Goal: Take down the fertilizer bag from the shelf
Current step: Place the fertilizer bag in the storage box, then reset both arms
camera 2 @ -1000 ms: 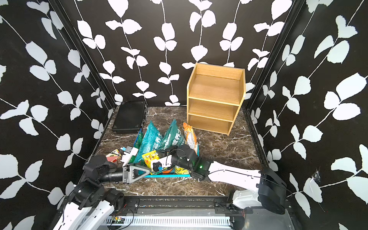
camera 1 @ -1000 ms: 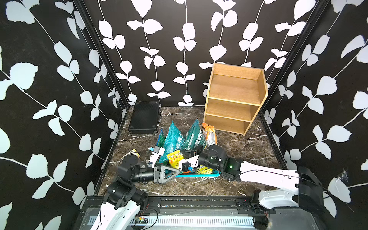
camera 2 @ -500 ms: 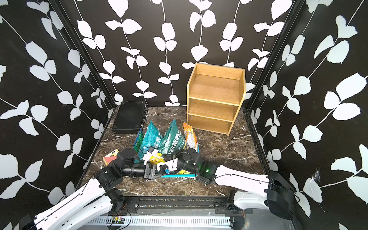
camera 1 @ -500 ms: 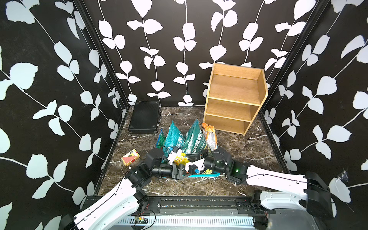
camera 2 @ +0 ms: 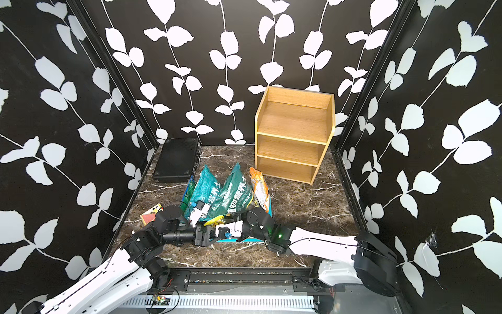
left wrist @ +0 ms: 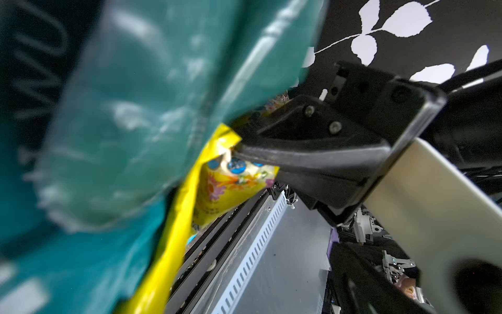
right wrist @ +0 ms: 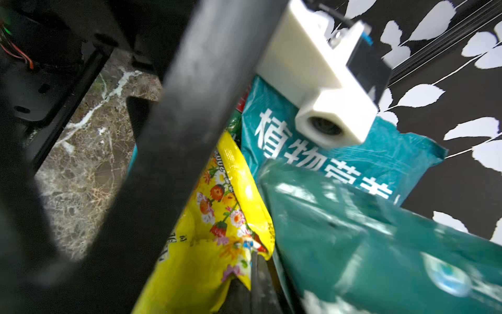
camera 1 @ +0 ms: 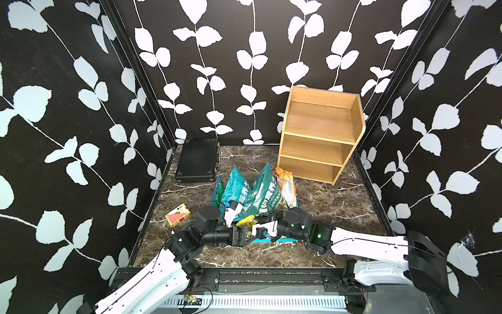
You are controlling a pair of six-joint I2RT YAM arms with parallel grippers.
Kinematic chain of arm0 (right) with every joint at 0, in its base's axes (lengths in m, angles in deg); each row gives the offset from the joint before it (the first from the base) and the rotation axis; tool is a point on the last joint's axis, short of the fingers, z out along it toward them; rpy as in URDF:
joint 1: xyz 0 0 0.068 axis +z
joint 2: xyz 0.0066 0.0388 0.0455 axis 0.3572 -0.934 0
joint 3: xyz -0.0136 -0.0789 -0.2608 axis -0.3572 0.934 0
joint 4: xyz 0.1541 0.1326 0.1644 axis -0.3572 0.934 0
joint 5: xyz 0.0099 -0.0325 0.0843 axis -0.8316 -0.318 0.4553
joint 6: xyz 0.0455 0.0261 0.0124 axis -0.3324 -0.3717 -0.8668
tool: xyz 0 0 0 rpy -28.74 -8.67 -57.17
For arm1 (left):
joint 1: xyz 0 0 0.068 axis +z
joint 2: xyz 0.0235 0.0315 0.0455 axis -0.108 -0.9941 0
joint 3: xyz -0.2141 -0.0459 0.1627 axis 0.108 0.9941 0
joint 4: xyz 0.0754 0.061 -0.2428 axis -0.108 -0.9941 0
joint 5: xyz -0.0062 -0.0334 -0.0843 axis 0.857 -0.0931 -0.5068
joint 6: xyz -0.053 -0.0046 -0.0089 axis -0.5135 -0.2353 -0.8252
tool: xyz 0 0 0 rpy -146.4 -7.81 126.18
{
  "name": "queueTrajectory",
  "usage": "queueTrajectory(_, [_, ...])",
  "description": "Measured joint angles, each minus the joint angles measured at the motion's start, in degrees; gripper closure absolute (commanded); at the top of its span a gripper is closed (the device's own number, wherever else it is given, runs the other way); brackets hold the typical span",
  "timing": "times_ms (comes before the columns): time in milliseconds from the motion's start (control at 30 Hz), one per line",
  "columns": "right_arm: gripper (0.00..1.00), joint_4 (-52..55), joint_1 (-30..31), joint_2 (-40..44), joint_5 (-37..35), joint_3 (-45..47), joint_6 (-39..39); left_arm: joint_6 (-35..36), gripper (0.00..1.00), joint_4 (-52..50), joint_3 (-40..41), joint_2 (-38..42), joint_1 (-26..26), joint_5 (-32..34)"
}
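Big picture first: black walls (camera 1: 68,152) on 3 sides, printed with trailing white leaves and vines. Down below, the worktop (camera 1: 339,206) is dark brown marble shot through with white veins. At the back right stands the shelf (camera 1: 320,136), light-brown wood, 3 tiers open at the front, slanted side panels on top, and all 3 tiers bare. Back left, a black ribbed case (camera 1: 198,160) lies flat against the wall.

Centre stage, 2 green bags (camera 1: 267,194) stand propped in a blue basket (camera 1: 286,239), and the right wrist view gives white Chinese characters on the green, 植物营养. An orange bag (camera 1: 288,187) leans beside them, its small print too fine to read.

Now the fertilizer bag (right wrist: 214,239): bright yellow, glossy, with red and orange flowers printed on it, its lettering blurred. It is off the shelf, low at the front of the basket, tucked under the green bags.

The right gripper (left wrist: 239,148) has its jaws clamped on that bag's corner. The left gripper (camera 1: 243,236) sits right at the bag, jaws spread apart. Off to the left, a small red and yellow box (camera 1: 178,214) lies alone.
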Motion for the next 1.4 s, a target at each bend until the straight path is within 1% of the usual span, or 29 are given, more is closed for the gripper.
queueTrajectory(133, [1.0,-3.32,0.07,-0.2,-0.35,1.73,-1.7,0.2,0.01,-0.48,0.0,2.4,0.0,0.74])
queueTrajectory(267, [1.0,-4.17,0.22,-0.61,-0.39,2.25,-3.78,0.98,0.01,-2.16,-0.13,4.74,0.02,1.11])
queueTrajectory(333, [1.0,-4.15,0.42,-1.07,-0.44,2.27,-4.96,1.64,0.01,-3.82,-1.27,5.2,0.02,1.4])
queueTrajectory(367, [0.98,-4.15,0.59,-1.2,-0.59,2.27,-5.6,2.1,0.01,-4.98,-2.45,5.38,0.02,1.7])
queueTrajectory(400, [0.74,-4.2,0.81,-1.18,-0.61,2.29,-6.19,2.6,0.01,-6.47,-3.74,5.51,0.02,2.38])
queueTrajectory(433, [0.59,-4.15,0.94,-1.05,-0.81,2.32,-6.93,3.02,0.01,-7.89,-4.9,5.73,0.04,3.06])
queueTrajectory(467, [0.46,-4.0,1.09,-0.72,-1.01,2.32,-7.32,3.58,0.01,-9.44,-6.36,5.97,0.2,4.0])
queueTrajectory(500, [0.35,-3.58,1.2,-0.09,-1.33,2.32,-7.89,4.15,0.01,-10.84,-7.82,6.32,0.24,5.42])
queueTrajectory(533, [0.03,-2.75,1.29,0.85,-1.73,2.32,-8.37,4.66,0.01,-12.35,-9.44,6.73,0.24,7.17])
queueTrajectory(567, [0.01,-1.33,1.29,2.34,-1.9,2.32,-8.94,5.29,0.01,-13.66,-11.23,7.41,0.24,9.11])
queueTrajectory(667, [0.01,3.61,1.73,7.91,-1.75,1.92,-10.16,7.28,0.01,-15.67,-16.33,10.19,0.17,17.18])
queueTrajectory(767, [0.01,9.46,2.12,13.7,-2.32,-2.01,-11.28,9.51,0.01,-15.65,-20.24,13.84,0.17,26.84])
queueTrajectory(833, [0.01,11.15,2.1,17.57,-4.44,-5.62,-12.55,10.8,0.01,-15.52,-21.64,15.91,0.17,34.32])
queueTrajectory(933, [0.01,10.95,2.08,25.4,-11.69,-8.72,-14.88,13.64,0.01,-14.14,-20.92,18.29,0.17,45.4])
queueTrajectory(1000, [0.0,9.09,1.81,30.86,-20.22,-8.31,-16.26,15.34,0.01,-13.4,-19.65,18.45,0.17,55.12])
queueTrajectory(1067, [0.0,5.31,0.0,35.36,-28.7,-6.03,-17.33,17.03,0.01,-10.67,-16.96,17.77,0.28,64.65])
queueTrajectory(1133, [0.0,2.21,-3.98,38.73,-36.22,-2.21,-18.67,19.69,0.01,-4.92,-12.59,16.17,1.38,72.7])
queueTrajectory(1200, [0.0,1.44,-10.1,39.47,-42.07,1.73,-21.22,22.08,0.01,2.32,-7.28,12.66,4.48,80.35])
queueTrajectory(1233, [0.0,1.68,-13.05,38.93,-43.87,3.21,-22.58,23.17,0.01,5.75,-5.01,10.86,6.14,82.88])
queueTrajectory(1300, [0.0,2.49,-20.7,36.48,-46.4,5.99,-26.01,27.32,0.01,14.58,0.59,6.01,10.43,87.27])
queueTrajectory(1400, [0.0,2.99,-33.46,30.88,-46.58,8.72,-32.04,32.85,0.01,26.21,7.3,-2.19,16.13,90.49])
